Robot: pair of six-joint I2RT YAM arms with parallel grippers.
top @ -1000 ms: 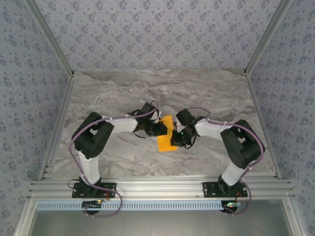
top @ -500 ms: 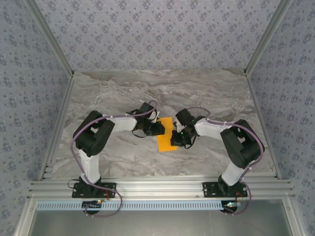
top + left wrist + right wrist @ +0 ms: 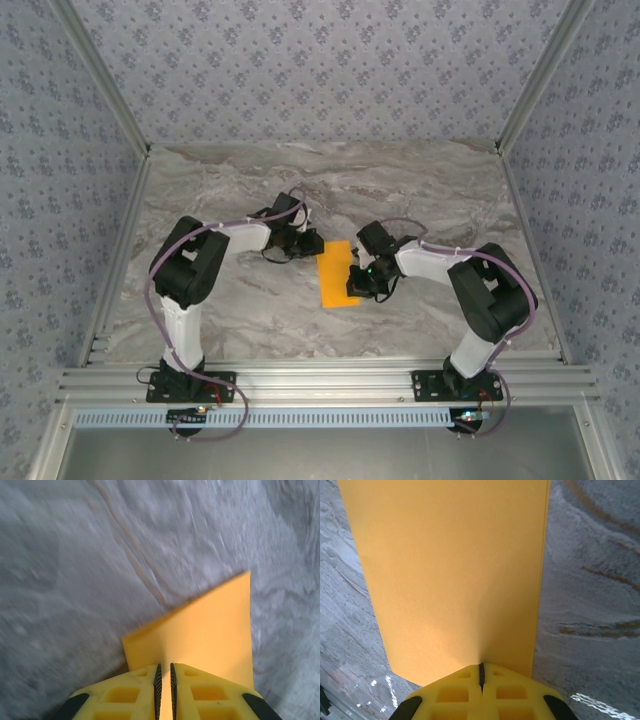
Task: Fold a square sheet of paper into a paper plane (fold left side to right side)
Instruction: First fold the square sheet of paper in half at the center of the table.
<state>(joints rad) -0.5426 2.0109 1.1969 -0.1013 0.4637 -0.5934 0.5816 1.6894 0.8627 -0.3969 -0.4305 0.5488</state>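
The square sheet of paper [image 3: 336, 276] lies on the marble table as a narrow orange-yellow rectangle, folded in half, between the two arms. My left gripper [image 3: 314, 243] sits at its far left corner. In the left wrist view its jaws [image 3: 165, 666] stand a thin slit apart with nothing held, and the paper [image 3: 205, 630] lies flat just ahead and beneath. My right gripper [image 3: 353, 283] rests on the sheet's right edge. In the right wrist view it [image 3: 481, 666] is shut, tips down on the paper [image 3: 450, 570]. The paper plane is out of view.
The grey marble table [image 3: 420, 190] stretches free behind and to both sides of the paper. An aluminium rail [image 3: 320, 385] runs along the near edge by the arm bases. Patterned walls close in the left, right and far sides.
My left gripper has drawn back up and to the left, off the paper, and more of the sheet's left side shows. The right gripper has stayed on the sheet.
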